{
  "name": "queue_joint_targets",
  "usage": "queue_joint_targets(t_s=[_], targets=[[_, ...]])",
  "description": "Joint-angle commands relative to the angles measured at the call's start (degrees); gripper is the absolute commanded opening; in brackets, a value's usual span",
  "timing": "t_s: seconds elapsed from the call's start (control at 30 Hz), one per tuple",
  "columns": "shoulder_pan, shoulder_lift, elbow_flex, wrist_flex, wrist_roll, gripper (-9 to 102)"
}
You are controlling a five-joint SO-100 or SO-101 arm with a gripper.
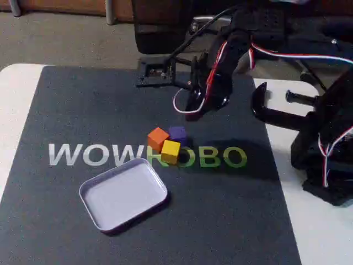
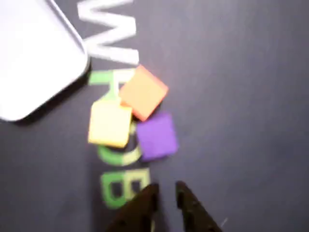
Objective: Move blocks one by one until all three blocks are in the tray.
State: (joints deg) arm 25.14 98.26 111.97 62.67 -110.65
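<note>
In the fixed view, the 3 blocks are sitting bunched on the dark mat just past the far right corner of the tray [image 1: 122, 193]: orange block [image 1: 158, 138], purple block [image 1: 177, 133], yellow block [image 1: 170, 151]. The gripper [image 1: 190, 113] is hanging beyond the tray, above the cluster. The tray is lying empty, with open mat all around it.

In the wrist view, the gripper [image 2: 166, 193] is showing only a narrow gap, holding nothing, nearest the purple block [image 2: 155, 135]. The yellow block [image 2: 110, 124] and orange block [image 2: 143, 92] are crowding toward the tray [image 2: 34, 53], likely leaving little finger room.
</note>
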Motion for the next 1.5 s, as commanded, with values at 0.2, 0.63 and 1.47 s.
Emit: queue_joint_targets(t_s=[0.2, 0.63, 1.47], targets=[[1.32, -3.16, -1.67, -3.96, -7.82, 3], [0.88, -5.54, -1.32, -4.66, -12.13, 11], [4.22, -5.8, 3.96, -10.37, -19.25, 13]])
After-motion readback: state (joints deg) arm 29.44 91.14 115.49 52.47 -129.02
